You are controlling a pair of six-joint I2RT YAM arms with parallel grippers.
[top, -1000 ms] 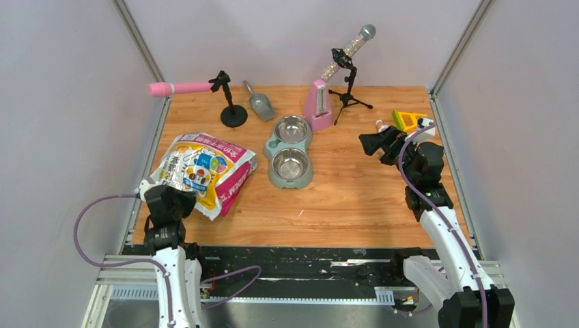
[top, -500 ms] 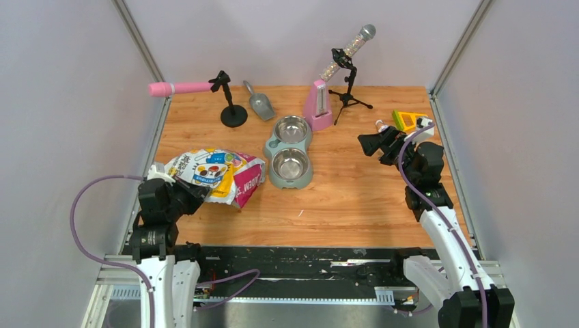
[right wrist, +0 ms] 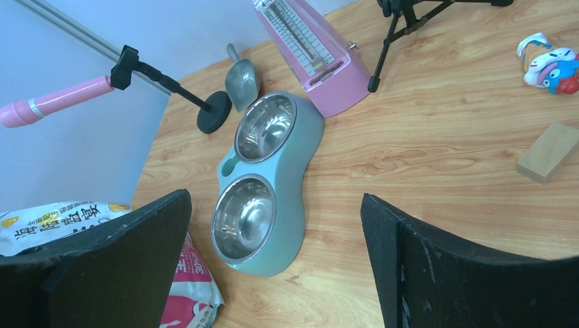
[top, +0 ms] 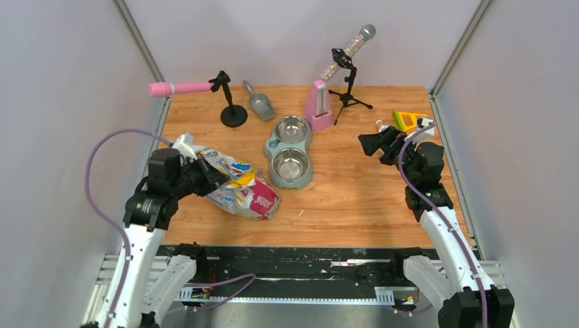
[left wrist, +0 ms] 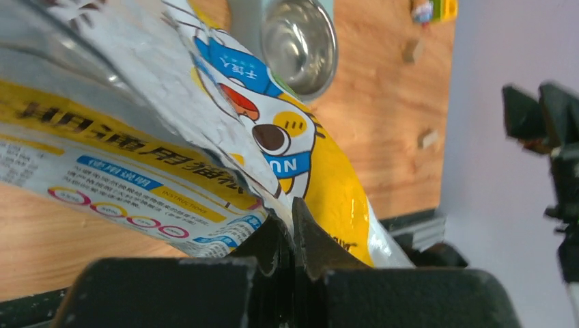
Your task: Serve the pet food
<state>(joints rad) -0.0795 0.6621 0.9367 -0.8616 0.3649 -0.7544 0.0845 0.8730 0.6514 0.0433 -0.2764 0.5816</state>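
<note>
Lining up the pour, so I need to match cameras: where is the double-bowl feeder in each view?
Top external: feeder mid-table, centre of picture.
Left wrist: feeder at the top edge, only one steel bowl showing.
Right wrist: feeder centre-left, seen between the fingers.
Shared landmark: the printed bag, beside it in every view.

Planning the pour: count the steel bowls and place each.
2, both in the teal feeder mid-table: far bowl by the pink metronome, near bowl beside the printed bag. None appears hidden.
</note>
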